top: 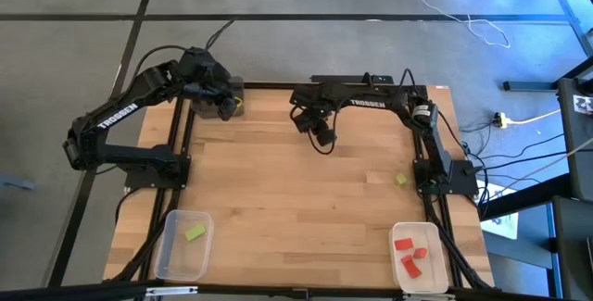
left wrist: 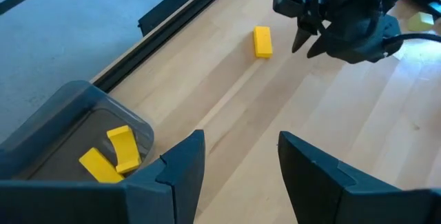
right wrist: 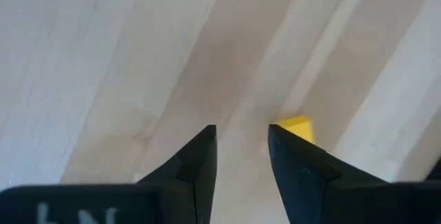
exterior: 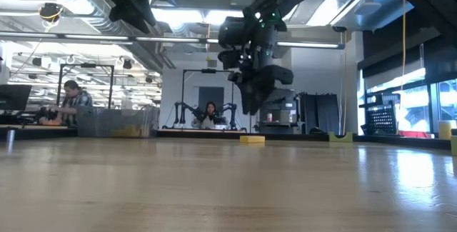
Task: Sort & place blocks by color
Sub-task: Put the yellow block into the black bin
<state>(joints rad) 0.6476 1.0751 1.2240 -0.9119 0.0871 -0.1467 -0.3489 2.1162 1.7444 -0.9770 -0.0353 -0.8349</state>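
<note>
yellow block [right wrist: 295, 129] partly hidden behind one finger [right wrist: 303, 176] of the right gripper [right wrist: 241, 141] in the right wrist view; full outline not visible. same block concealed beneath the gripper in the high view. dark bin [left wrist: 83, 124] cut off by the left wrist picture's edge and partly masked by the left gripper [left wrist: 238, 148]. left gripper cropped by the low view's top edge. distant people in the low view too small to detail.

3 yellow blocks [left wrist: 262, 42], 3 red blocks [top: 413, 255], 2 green blocks [top: 194, 233], 3 bins [top: 167, 255]
</note>
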